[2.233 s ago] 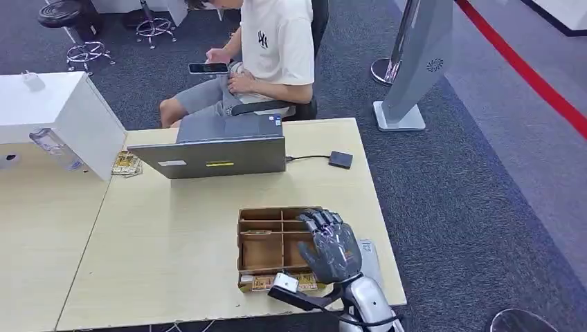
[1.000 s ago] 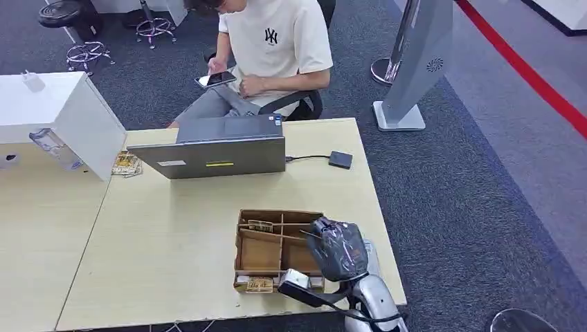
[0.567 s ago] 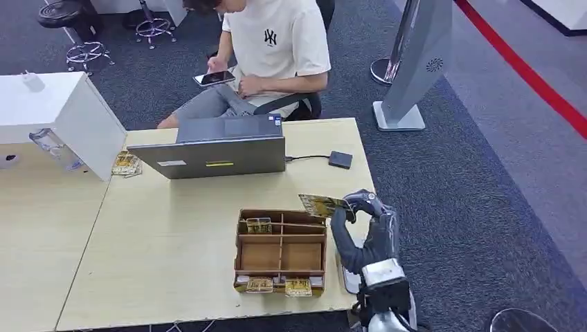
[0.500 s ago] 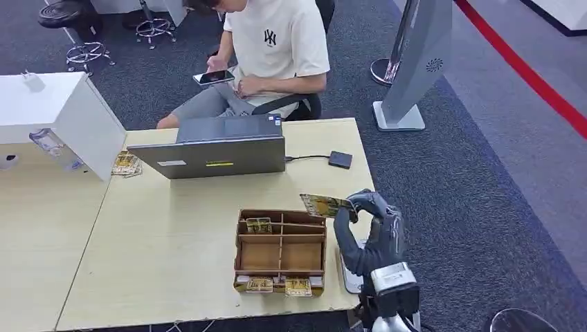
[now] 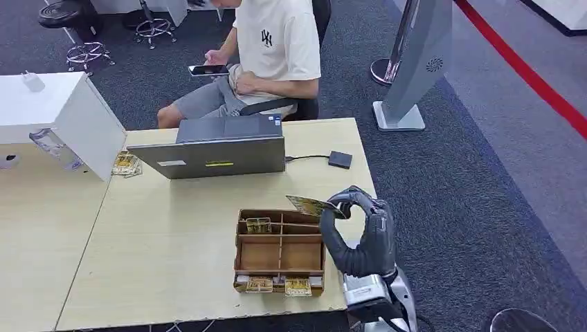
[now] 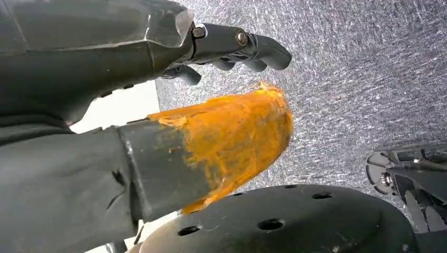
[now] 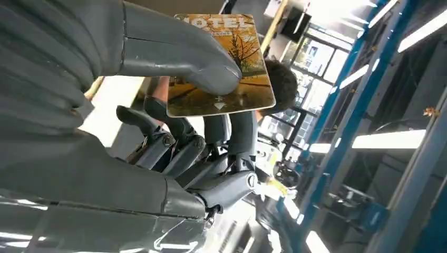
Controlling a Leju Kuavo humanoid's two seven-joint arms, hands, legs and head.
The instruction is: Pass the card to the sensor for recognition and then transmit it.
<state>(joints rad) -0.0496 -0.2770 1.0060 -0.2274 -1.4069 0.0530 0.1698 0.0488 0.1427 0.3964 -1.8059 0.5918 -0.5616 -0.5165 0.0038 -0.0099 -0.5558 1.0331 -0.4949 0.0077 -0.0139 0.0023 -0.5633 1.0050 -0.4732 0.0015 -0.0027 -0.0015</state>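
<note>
My right hand [image 5: 360, 238] is raised over the table's near right corner and pinches a yellow hotel card [image 5: 308, 205] between thumb and fingers. The card is held at a slant above the far right corner of a brown compartment box [image 5: 280, 252]. The right wrist view shows the card [image 7: 221, 68] with a tree picture under the thumb of the right hand [image 7: 132, 153]. A small black sensor [image 5: 340, 160] lies beyond it on the table, wired to the laptop [image 5: 214, 155]. My left hand [image 6: 158, 147] hangs over carpet, holding nothing, its thumb tip coated orange.
More cards [image 5: 258, 225] lie in the box and along its front slot [image 5: 297, 286]. A person sits behind the laptop looking at a phone [image 5: 208, 69]. A white cabinet [image 5: 76, 114] and a card pile [image 5: 127, 164] are far left. A grey kiosk [image 5: 415, 62] stands on the floor right.
My right hand reached into the box, closed on a card and lifted it out; in the last half second hand and card shifted slightly left. The seated person shifted in the chair.
</note>
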